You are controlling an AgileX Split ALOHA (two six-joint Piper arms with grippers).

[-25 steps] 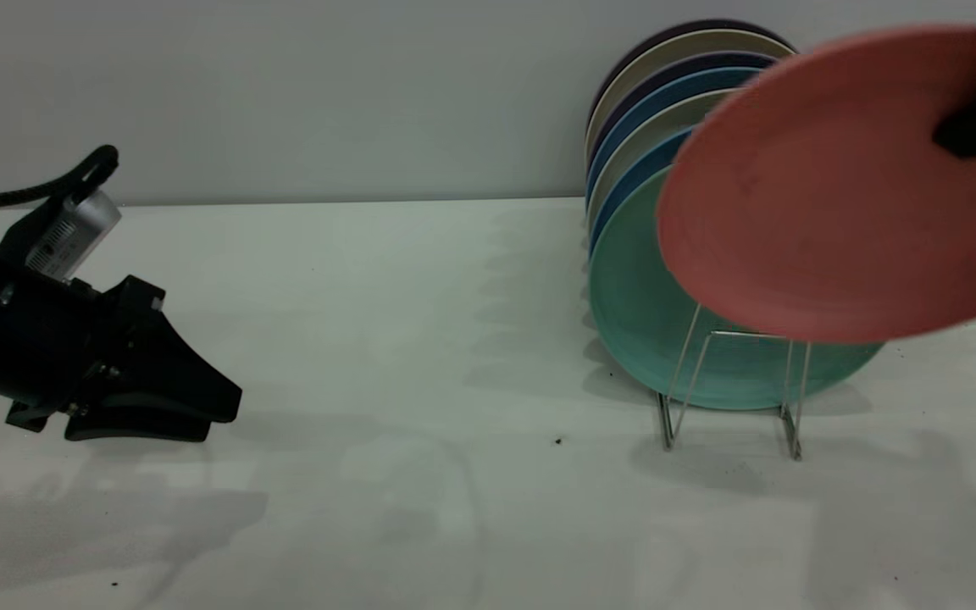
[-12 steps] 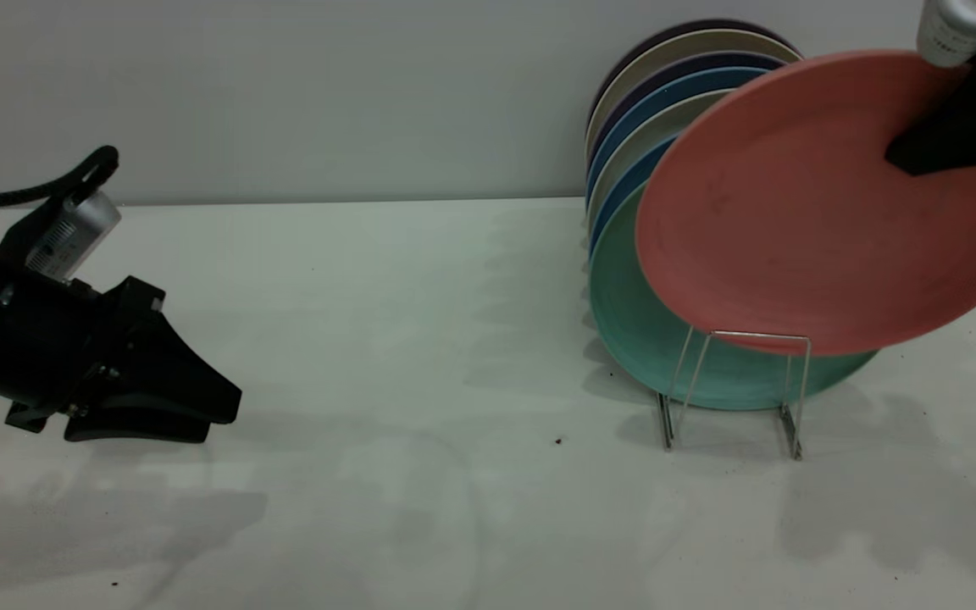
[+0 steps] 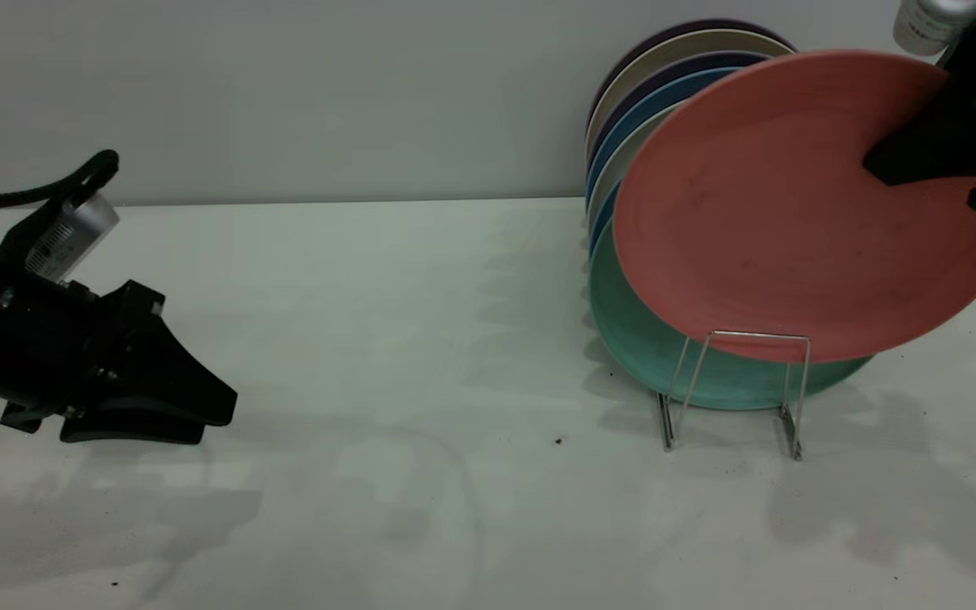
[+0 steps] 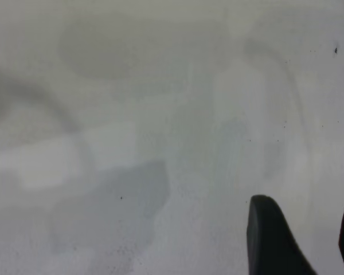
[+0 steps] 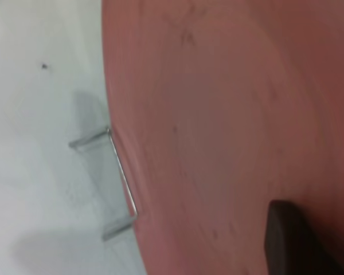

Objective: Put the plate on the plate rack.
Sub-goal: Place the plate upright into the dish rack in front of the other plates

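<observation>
While my right tool [image 3: 945, 165] clamps the upper right edge of the plate [image 3: 784, 212], the plate hangs tilted in the air, its lower edge crossing just behind the top bar of the plate rack's [image 3: 734, 390] front wire loop. From the right wrist view I see the plate [image 5: 229, 126] filling most of the frame, one dark finger [image 5: 289, 240] pressed on its face and the rack loop [image 5: 117, 172] beside its rim. Behind it a teal plate [image 3: 623, 322] and several others stand upright in the rack. My left tool [image 3: 158, 411] rests low over the tabletop [image 3: 412, 339] far off to the left, its fingers [image 4: 269, 240] slightly parted and holding nothing.
</observation>
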